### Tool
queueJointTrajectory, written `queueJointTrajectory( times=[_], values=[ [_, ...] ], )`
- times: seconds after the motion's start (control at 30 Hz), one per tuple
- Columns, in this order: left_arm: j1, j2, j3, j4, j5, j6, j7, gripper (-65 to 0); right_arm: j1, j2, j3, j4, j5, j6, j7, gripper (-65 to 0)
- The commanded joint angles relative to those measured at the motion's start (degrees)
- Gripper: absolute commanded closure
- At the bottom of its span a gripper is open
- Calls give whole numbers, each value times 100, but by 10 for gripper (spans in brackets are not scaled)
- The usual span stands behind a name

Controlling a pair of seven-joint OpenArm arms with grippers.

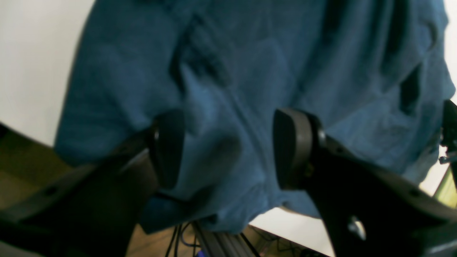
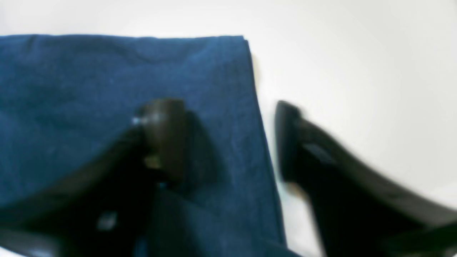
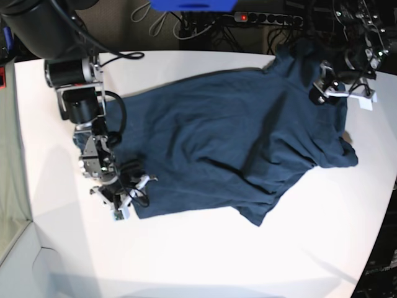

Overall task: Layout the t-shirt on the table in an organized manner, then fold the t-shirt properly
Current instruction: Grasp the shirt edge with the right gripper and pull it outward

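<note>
The dark navy t-shirt (image 3: pixel 236 143) lies spread but wrinkled on the white table (image 3: pixel 205 261), with a bunched part at the far right. My right gripper (image 3: pixel 132 186) is at the shirt's near-left corner. In the right wrist view this gripper (image 2: pixel 226 141) is open and straddles the shirt's straight edge (image 2: pixel 257 107), one finger (image 2: pixel 164 135) over cloth and the other over bare table (image 2: pixel 357 53). My left gripper (image 3: pixel 322 87) is at the shirt's far-right part. In the left wrist view it (image 1: pixel 230 148) is open, with a ridge of shirt cloth (image 1: pixel 250 71) between the jaws.
A power strip (image 3: pixel 267 17) and cables lie beyond the table's far edge. The table's curved edge runs close to the shirt at the right (image 3: pixel 388 180). In the left wrist view, cables and a metal frame (image 1: pixel 221 242) show below the table's edge.
</note>
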Motion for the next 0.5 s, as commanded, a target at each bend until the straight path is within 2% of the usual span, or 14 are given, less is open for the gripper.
queueJointTrajectory(
  times=[0.0, 0.07, 0.1, 0.27, 0.33, 0.47],
  values=[
    [-20, -70, -22, 28, -110, 68, -14, -381, 50, -28, 16, 53, 18, 8, -78, -185],
    [-20, -79, -22, -51, -110, 68, -14, -381, 6, -107, -1, 53, 18, 8, -96, -48],
    [-20, -79, -22, -87, -110, 68, -14, -381, 6, -107, -1, 53, 18, 8, -122, -1],
    [-82, -105, -31, -227, -101, 68, -23, -381, -91, -54, 60, 475, 54, 8, -149, 0],
    [-82, -105, -31, -298, -101, 68, -23, -381, -337, 122, 157, 1090, 54, 8, -219, 0],
    [-100, -105, -22, -473, -101, 68, -23, -381, -961, 245, 420, 2866, 54, 17, -711, 0]
  ],
)
